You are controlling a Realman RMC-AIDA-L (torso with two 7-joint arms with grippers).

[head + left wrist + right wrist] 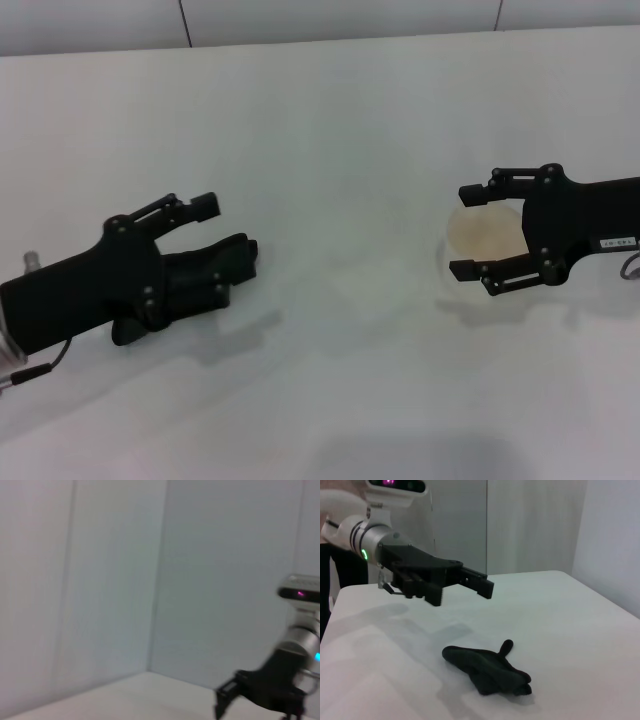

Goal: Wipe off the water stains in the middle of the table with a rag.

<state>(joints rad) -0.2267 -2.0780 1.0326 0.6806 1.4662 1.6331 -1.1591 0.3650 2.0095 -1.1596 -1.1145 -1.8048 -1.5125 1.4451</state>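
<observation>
The rag [215, 272] is a dark crumpled cloth lying on the white table [330, 130] at the left. It also shows in the right wrist view [487, 670]. My left gripper [225, 238] is open and hovers well above the rag, apart from it, as the right wrist view [461, 594] shows. The water stains [487, 232] are one pale orange-brown blotch at the right. My right gripper [472, 230] is open, with one finger on each side of the blotch. The left wrist view shows the right arm [272, 685] far off, but neither rag nor stain.
The table's far edge meets a grey-seamed wall [340, 20]. In the right wrist view the table's corner and side edge [600, 597] are visible.
</observation>
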